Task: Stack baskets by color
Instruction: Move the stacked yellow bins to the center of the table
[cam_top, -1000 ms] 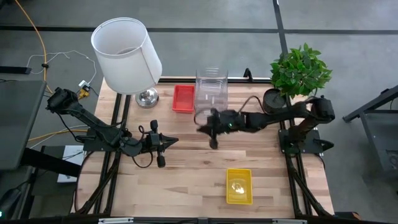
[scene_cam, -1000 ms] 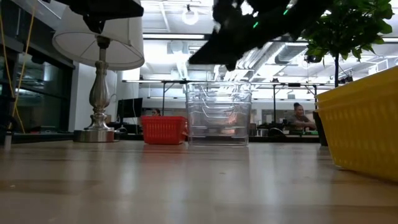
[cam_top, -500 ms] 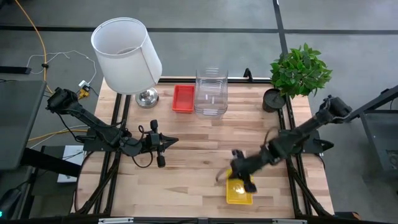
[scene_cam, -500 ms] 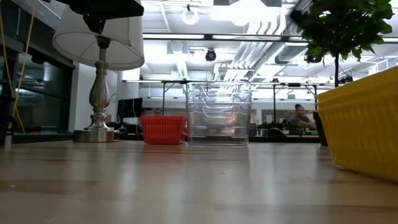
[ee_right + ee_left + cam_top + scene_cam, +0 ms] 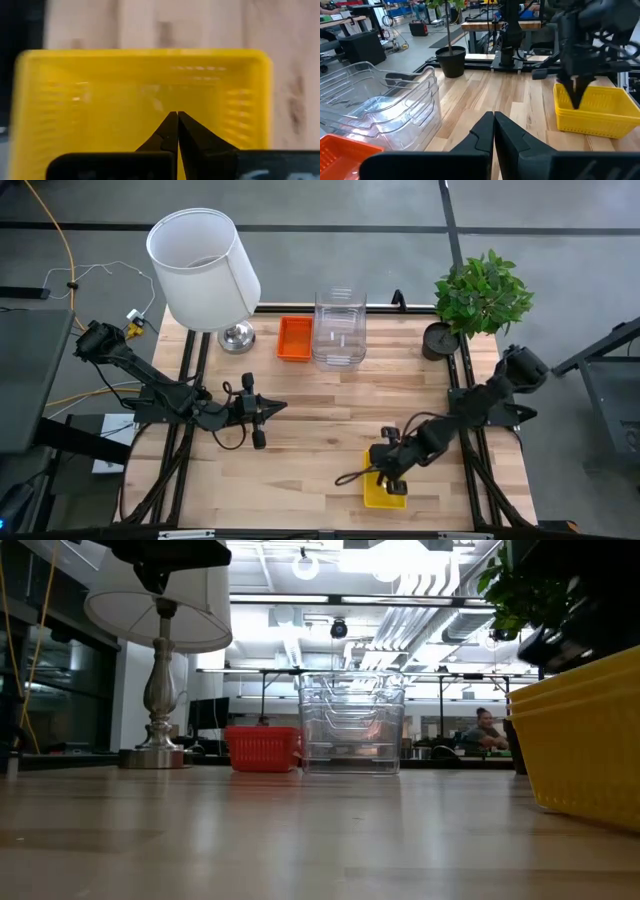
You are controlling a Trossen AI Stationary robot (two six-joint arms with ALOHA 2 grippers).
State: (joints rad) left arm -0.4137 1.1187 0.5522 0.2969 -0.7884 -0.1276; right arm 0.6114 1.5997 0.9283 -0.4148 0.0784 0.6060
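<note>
A yellow basket (image 5: 376,498) stands on the table near its front edge, right of the middle; it also shows in the low view (image 5: 585,750). My right gripper (image 5: 384,476) is shut and points steeply down over the inside of the yellow basket (image 5: 125,90). A red-orange basket (image 5: 294,338) rests on the table at the far side, next to a stack of clear bins (image 5: 340,330). My left gripper (image 5: 283,407) waits shut above the table's left half, pointing toward the right, with nothing in it. My right gripper's shut fingertips (image 5: 576,104) reach down from above into the open top of the yellow basket (image 5: 600,112). Whether they touch its floor or wall I cannot tell.
A lamp with a white shade (image 5: 205,265) stands at the far left corner and a potted plant (image 5: 480,295) at the far right. Bare wooden table (image 5: 310,450) lies between the two arms and in front of the clear bins.
My right gripper has swung from beside the clear bins at the far side toward the table's near edge and tipped down, ending over the yellow basket. It has stayed shut. The baskets and bins have kept their places.
</note>
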